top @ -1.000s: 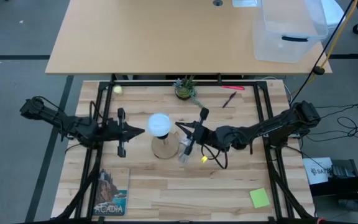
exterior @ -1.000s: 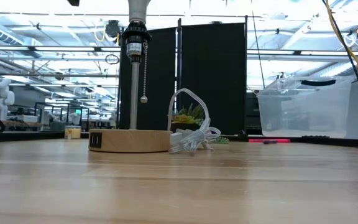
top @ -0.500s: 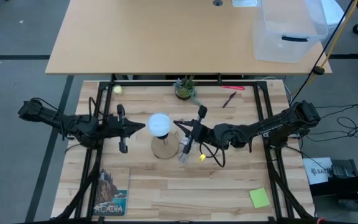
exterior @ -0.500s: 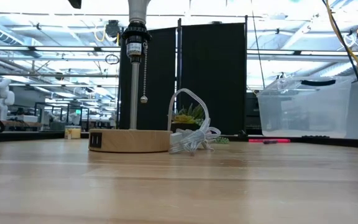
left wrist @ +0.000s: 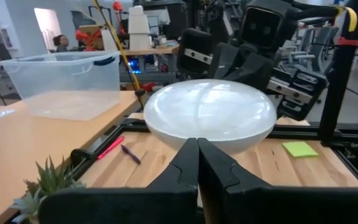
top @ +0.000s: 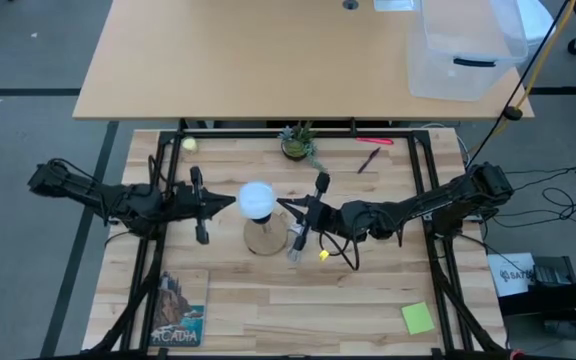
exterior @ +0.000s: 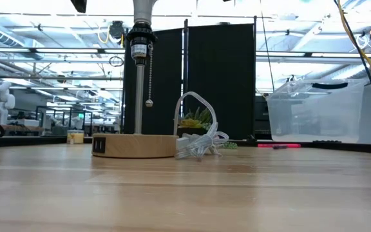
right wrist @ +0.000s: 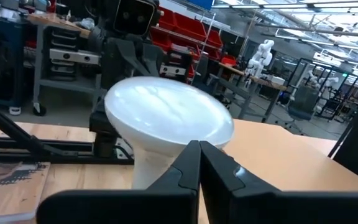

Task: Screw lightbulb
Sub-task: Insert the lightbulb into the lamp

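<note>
The wooden surface (top: pixel 298 310) carries the lamp stand (exterior: pixel 134 145), taken here as the landmark, with its round base resting flat and its post upright. A coiled clear power cord (exterior: pixel 198 143) lies touching the base on the side toward the right arm.

The lightbulb (top: pixel 256 200) sits atop the stand, globe uppermost and grey cone entering the black socket (exterior: pixel 139 38). Its long axis is vertical, in line with the post. How far the thread is seated cannot be judged; the globe is cut off in the low view.

The left pincer (top: pixel 230 204) is level with the globe on one side of the stand, fingers fully closed and holding nothing, its tip just beside the glass. The right pincer (top: pixel 284 204) faces it from the opposite side, likewise closed and empty, and also just beside the globe. Both wrist views show the bulb directly ahead of closed fingertips.

Neither arm is clearly nearer. In my judgement, any turning grip requires a pincer to open first and close across the globe about the vertical axis.
</note>
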Tool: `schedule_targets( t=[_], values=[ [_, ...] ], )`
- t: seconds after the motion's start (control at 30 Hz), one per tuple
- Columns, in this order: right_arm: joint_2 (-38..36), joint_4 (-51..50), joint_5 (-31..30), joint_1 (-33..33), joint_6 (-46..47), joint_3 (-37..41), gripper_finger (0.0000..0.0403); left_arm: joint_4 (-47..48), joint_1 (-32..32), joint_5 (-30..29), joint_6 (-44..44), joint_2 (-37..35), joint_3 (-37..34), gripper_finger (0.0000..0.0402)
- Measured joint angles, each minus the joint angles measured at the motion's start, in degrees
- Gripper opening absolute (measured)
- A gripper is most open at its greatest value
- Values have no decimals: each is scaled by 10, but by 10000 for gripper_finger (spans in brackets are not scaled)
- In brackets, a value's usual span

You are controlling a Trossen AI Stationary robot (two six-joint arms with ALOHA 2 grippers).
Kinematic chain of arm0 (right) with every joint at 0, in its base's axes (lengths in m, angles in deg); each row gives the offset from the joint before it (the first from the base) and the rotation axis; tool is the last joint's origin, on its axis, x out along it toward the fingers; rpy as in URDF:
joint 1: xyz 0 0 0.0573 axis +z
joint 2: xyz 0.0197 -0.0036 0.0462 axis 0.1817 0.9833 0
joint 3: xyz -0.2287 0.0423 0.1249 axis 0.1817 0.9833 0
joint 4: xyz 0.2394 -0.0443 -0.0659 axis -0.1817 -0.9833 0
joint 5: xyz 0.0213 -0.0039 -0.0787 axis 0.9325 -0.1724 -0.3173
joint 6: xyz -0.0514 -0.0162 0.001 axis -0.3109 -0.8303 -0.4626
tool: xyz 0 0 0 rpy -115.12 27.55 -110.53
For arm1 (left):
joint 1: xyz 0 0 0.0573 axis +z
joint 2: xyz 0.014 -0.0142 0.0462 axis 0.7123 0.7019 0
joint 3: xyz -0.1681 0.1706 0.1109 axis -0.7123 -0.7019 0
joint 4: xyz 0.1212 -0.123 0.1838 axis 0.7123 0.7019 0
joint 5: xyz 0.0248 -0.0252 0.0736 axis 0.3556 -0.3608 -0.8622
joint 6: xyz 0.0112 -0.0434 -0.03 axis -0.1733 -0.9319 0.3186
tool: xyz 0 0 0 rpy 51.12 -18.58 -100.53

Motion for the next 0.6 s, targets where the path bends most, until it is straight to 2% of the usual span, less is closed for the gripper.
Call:
schedule_targets(
  t=[0.6],
  values=[
    [3, 5, -4, -6, 13, 0, 0, 0, 6, 7, 3, 1, 0, 0]
  ],
)
